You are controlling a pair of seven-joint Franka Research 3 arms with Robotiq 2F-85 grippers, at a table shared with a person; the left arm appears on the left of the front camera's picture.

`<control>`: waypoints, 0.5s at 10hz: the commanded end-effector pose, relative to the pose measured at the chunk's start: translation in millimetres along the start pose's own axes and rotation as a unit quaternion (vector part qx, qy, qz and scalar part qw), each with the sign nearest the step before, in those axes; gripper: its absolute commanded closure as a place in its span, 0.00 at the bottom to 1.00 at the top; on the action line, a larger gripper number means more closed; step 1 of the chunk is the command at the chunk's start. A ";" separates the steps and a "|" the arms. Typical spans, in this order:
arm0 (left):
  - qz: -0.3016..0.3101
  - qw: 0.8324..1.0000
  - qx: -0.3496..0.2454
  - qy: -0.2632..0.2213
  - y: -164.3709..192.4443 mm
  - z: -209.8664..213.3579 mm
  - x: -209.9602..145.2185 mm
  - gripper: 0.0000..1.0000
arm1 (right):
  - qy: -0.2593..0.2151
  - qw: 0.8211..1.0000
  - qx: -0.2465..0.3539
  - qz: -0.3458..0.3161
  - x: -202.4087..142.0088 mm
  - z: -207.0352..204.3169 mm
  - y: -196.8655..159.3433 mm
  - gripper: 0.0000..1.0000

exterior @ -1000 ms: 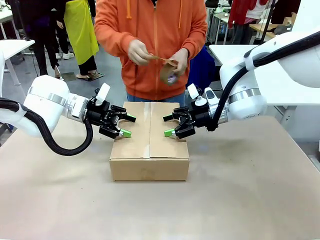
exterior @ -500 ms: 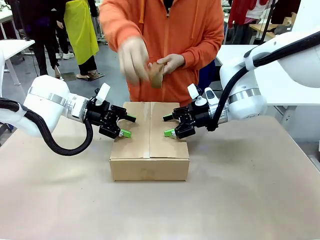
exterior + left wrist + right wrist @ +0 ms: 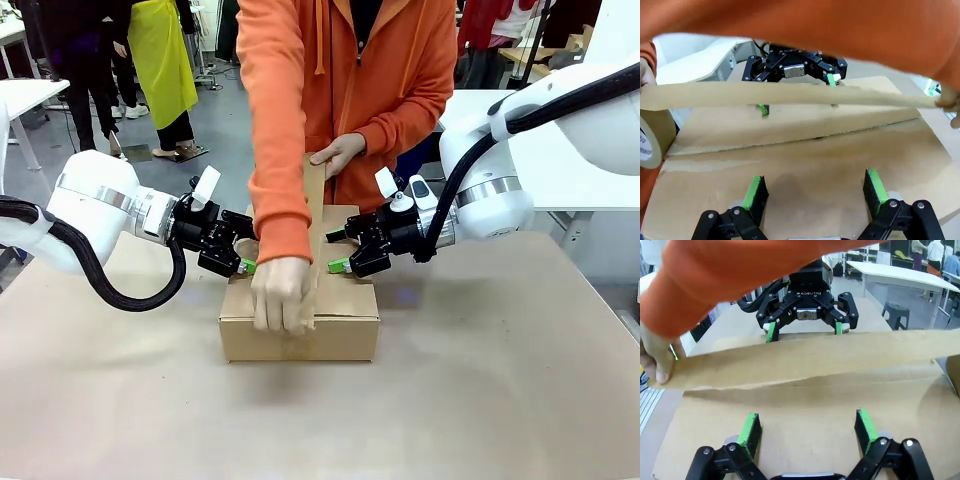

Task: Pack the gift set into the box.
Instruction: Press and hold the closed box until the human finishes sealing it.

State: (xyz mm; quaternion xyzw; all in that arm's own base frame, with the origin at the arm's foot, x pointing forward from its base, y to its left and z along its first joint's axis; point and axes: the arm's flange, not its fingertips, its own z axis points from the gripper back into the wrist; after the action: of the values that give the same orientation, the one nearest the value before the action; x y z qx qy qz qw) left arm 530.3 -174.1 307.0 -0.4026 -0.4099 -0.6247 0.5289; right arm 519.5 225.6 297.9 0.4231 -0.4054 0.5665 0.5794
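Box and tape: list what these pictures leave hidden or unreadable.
- Inside of the box: flaps closed in the front view, so no contents can be seen.
- Centre seam: covered only in the front view, by the tape strip and the person's sleeve.
- Tape roll: cut off by the left wrist view's edge; its print is unreadable.
- Left gripper fingertips: partly behind the sleeve.
- Right gripper: whether its pads touch the flap is unclear.

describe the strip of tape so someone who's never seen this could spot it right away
Find the brown box at the table's middle, between the two grippers. Above its top seam a person in orange stretches the tape strip, the only long, thin brown band held taut between two hands.
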 end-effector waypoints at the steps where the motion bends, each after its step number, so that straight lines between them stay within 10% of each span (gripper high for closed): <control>1: -0.010 1.000 0.001 -0.003 -2.0 0.5 -2.2 0.00 | 0.002 1.000 0.000 0.012 -0.5 -0.1 1.3 0.00; 5: -0.010 1.000 0.001 -0.003 -2.0 0.5 -2.2 0.00 | 0.002 1.000 0.000 0.012 -0.5 -0.1 1.3 0.00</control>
State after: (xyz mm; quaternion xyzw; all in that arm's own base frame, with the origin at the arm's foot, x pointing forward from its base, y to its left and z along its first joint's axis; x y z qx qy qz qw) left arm 530.4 -173.9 307.1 -0.4025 -0.4100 -0.6246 0.5290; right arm 519.5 225.6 297.9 0.4231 -0.4054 0.5666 0.5794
